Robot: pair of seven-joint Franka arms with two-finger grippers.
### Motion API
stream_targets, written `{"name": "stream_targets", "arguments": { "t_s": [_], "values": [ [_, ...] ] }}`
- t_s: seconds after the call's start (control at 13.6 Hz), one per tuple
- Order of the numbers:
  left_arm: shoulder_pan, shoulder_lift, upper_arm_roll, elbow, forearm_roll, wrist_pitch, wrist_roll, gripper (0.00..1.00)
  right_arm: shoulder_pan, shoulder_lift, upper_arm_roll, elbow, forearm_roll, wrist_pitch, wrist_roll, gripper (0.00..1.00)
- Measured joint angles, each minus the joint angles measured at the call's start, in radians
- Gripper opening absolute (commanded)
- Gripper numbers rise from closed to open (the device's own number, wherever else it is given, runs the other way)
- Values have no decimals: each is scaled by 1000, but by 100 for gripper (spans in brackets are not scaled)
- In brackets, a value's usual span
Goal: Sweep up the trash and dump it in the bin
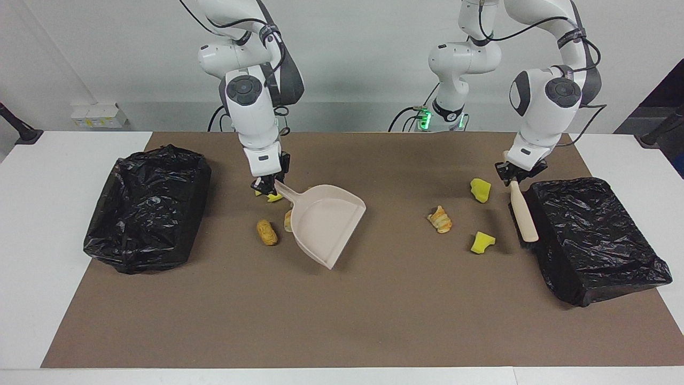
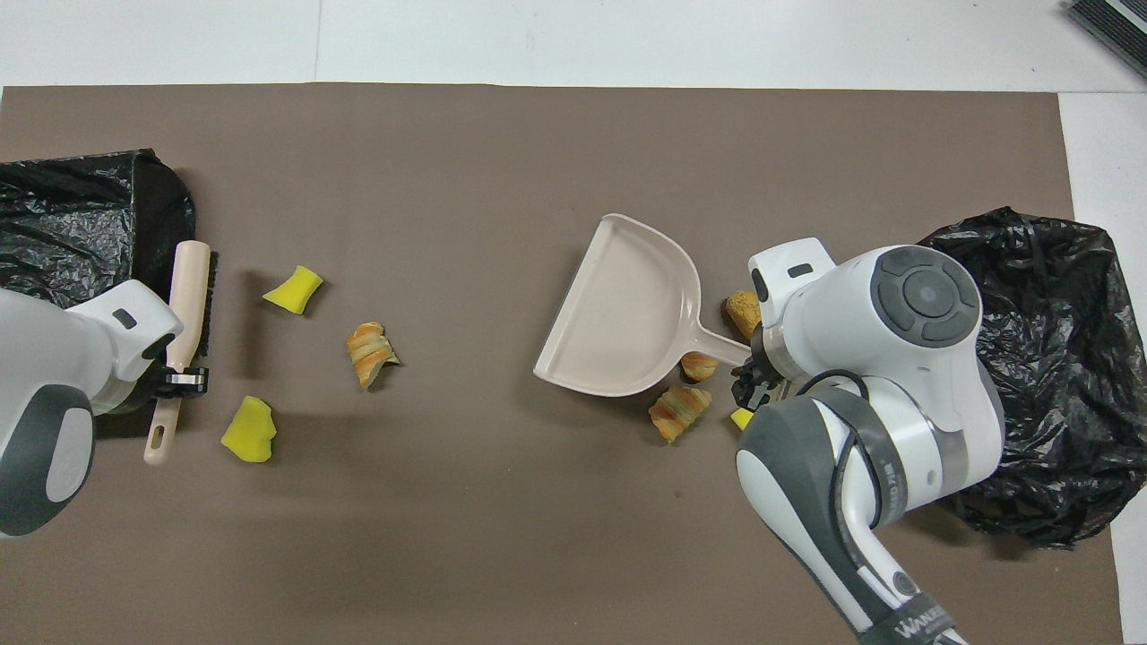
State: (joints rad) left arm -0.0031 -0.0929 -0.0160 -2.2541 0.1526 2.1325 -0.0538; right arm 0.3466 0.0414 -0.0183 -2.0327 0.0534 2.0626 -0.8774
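My right gripper [image 1: 265, 187] is shut on the handle of the beige dustpan [image 1: 328, 222] [image 2: 627, 313], whose open edge points toward the table's middle. Beside the pan lie trash pieces: a brown bread bit [image 1: 266, 232], a smaller one [image 1: 288, 220] against the pan's side, a striped pastry [image 2: 681, 410] and a yellow chunk [image 1: 275, 197] under the gripper. My left gripper [image 1: 514, 174] [image 2: 179, 380] is shut on the beige brush [image 1: 522, 211] [image 2: 188, 296]. Near the brush lie two yellow sponge chunks [image 1: 480, 190] [image 1: 482, 241] and a striped pastry [image 1: 440, 219].
Two bins lined with black bags stand on the brown mat, one [image 1: 144, 206] at the right arm's end and one [image 1: 593, 235] at the left arm's end, right beside the brush. White table edges [image 1: 32, 240] border the mat.
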Motion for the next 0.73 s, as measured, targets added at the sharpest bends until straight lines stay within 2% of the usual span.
{"name": "stream_targets", "arguments": {
  "t_s": [0.22,0.37,0.73],
  "values": [
    [-2,73,-4,-3,-10,77,0,0,25,14,1,15,1,9,-125,0],
    [-11,102,-13,-9,-16,93,3,0,87,41,3,15,1,51,-134,0],
    [-111,92,-22,-39,-33,95,4,0,165,124,5,16,0,118,-115,0]
  ]
}}
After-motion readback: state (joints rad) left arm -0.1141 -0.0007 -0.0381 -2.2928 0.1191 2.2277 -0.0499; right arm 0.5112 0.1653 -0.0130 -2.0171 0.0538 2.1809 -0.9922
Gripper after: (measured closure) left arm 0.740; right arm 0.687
